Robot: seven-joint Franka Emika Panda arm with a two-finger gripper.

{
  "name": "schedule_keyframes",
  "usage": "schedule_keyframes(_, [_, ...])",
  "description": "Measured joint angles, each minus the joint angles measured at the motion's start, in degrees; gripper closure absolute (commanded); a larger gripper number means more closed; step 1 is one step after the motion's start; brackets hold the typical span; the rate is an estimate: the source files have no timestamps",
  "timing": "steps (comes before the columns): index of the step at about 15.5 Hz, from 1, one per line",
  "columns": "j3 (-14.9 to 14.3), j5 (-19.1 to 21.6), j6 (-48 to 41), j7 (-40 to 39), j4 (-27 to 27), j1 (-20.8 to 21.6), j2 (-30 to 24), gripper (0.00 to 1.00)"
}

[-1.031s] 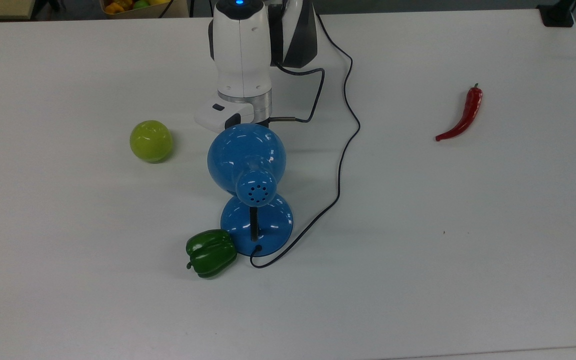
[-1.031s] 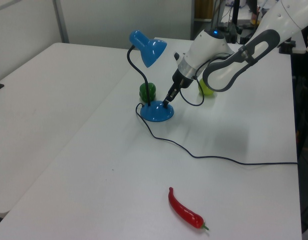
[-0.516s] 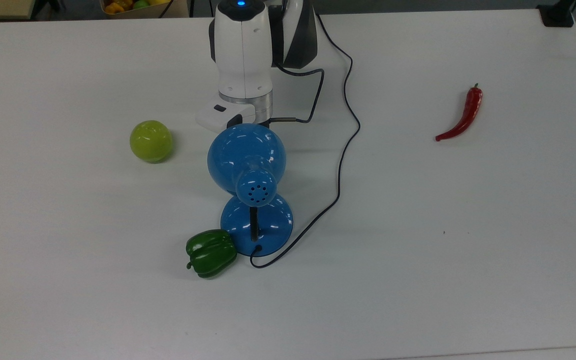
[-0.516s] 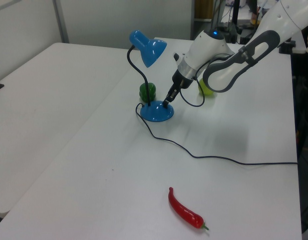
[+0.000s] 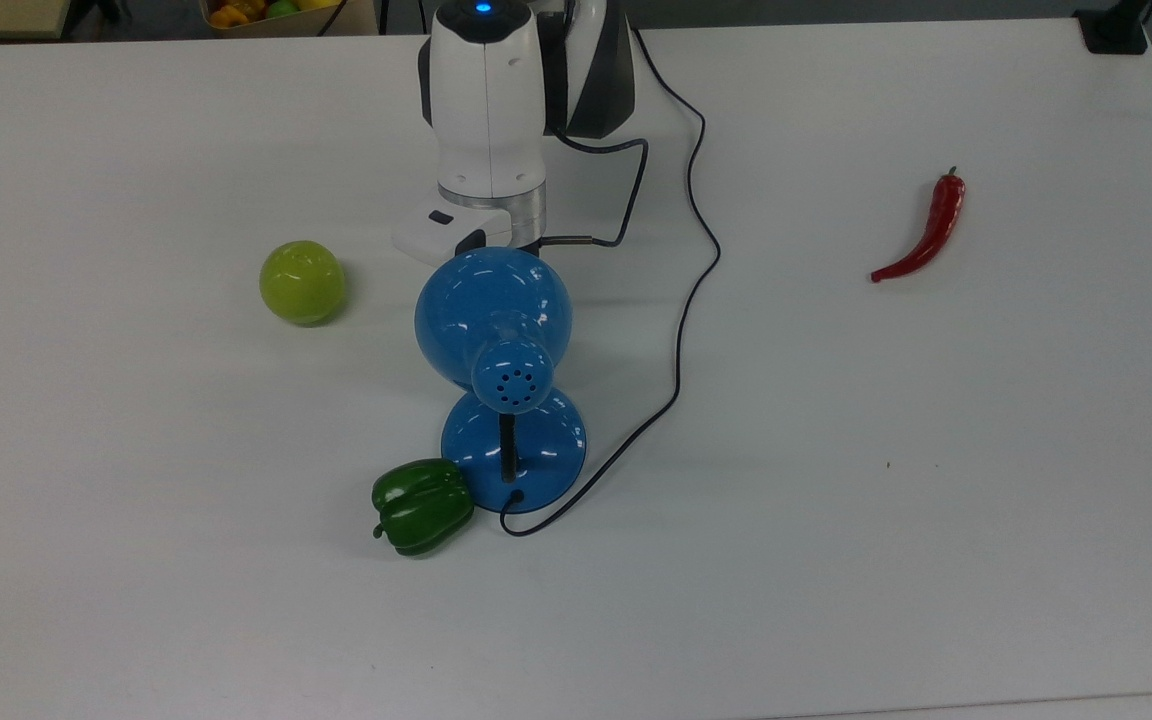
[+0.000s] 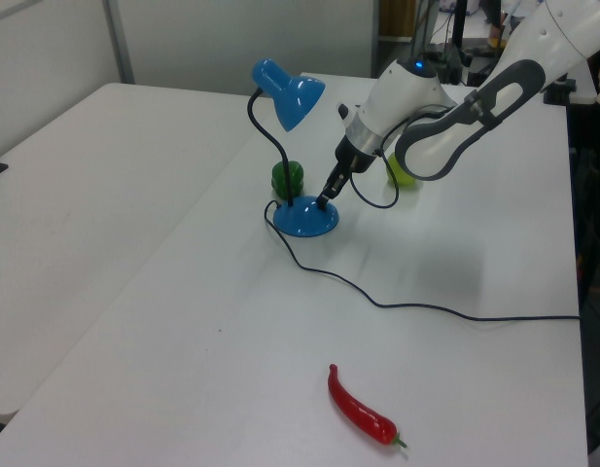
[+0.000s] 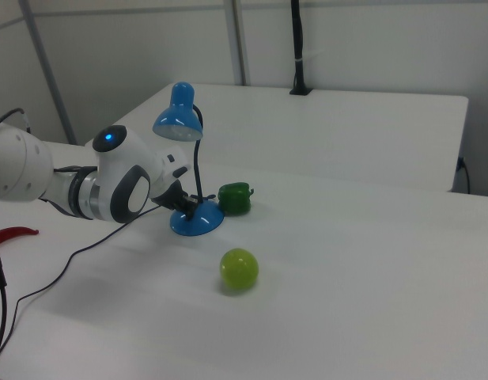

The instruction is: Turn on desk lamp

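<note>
The gripper [image 6: 325, 199] touched the lamp [image 6: 304, 218] base. Its jaws were shut. A green pepper [image 5: 422, 506] sat at the base's 8 o'clock in the top view.

So it's a plain white table [image 5: 936, 480]. The gripper [image 6: 325, 200] is down at the round foot of the blue desk lamp [image 5: 513, 450], which stands about mid-table. A green bell pepper [image 5: 422, 506] sits right against that foot, on the far side from the gripper. A yellow-green apple [image 5: 302, 282] lies near the gripper, off to the top view's left. The lamp's dark cord [image 5: 681, 330] snakes across the tabletop. A red chili [image 5: 924, 232] lies well apart from the gripper, toward the top view's right.
</note>
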Motion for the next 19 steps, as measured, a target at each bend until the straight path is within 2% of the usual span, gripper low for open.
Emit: schedule_keyframes(19, [0.0, -1.3, 0.4, 0.0, 0.1, 0.0, 0.2, 1.0])
